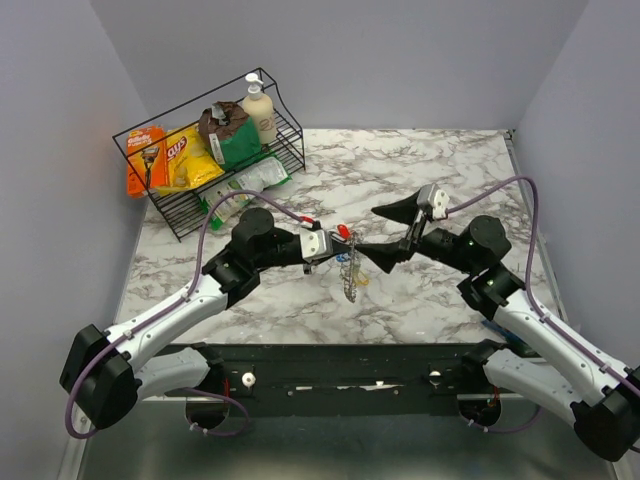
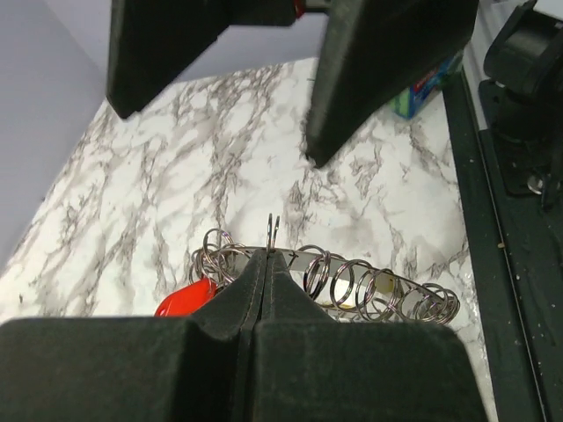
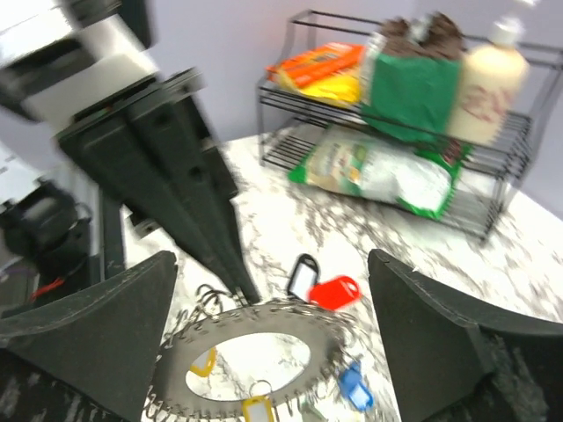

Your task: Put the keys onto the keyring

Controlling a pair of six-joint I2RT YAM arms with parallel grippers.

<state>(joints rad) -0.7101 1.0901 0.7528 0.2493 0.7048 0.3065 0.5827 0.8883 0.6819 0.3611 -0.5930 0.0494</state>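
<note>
A black wire basket [image 1: 175, 215] stands at the far left of the marbled table [image 1: 420, 160], and it has two tiers. The upper tier holds four things in a row: an orange pack [image 1: 143, 160], a yellow crisp bag [image 1: 190, 157], a green bag with a brown top [image 1: 230, 135] and a cream bottle [image 1: 260, 110]. The lower tier shows one green and white pouch [image 1: 250, 180].

To the right of the basket, the left end effector [image 1: 338, 248] reaches over the middle of the table. Its fingers are pressed together and pinch the keyring [image 3: 264, 309] by the rim. The keyring carries a row of many small wire loops [image 2: 369, 294], which are too crowded to count. The loops [image 1: 350, 278] dangle below the grip as a long strand.

The right wrist view is blurred, and it shows five coloured pieces around the ring. These are one red [image 3: 334, 290], one white with a dark edge [image 3: 303, 274], one blue [image 3: 354, 387] and two yellow [image 3: 204, 362]. I cannot tell whether they are key heads or tags.

Just right of the ring, the right end effector [image 1: 368, 232] is spread wide and empty. One finger sits farther and one nearer, and both tips point at the left end effector. Under the right arm, at the near right of the table, lies one blue-green box [image 2: 422, 88].
</note>
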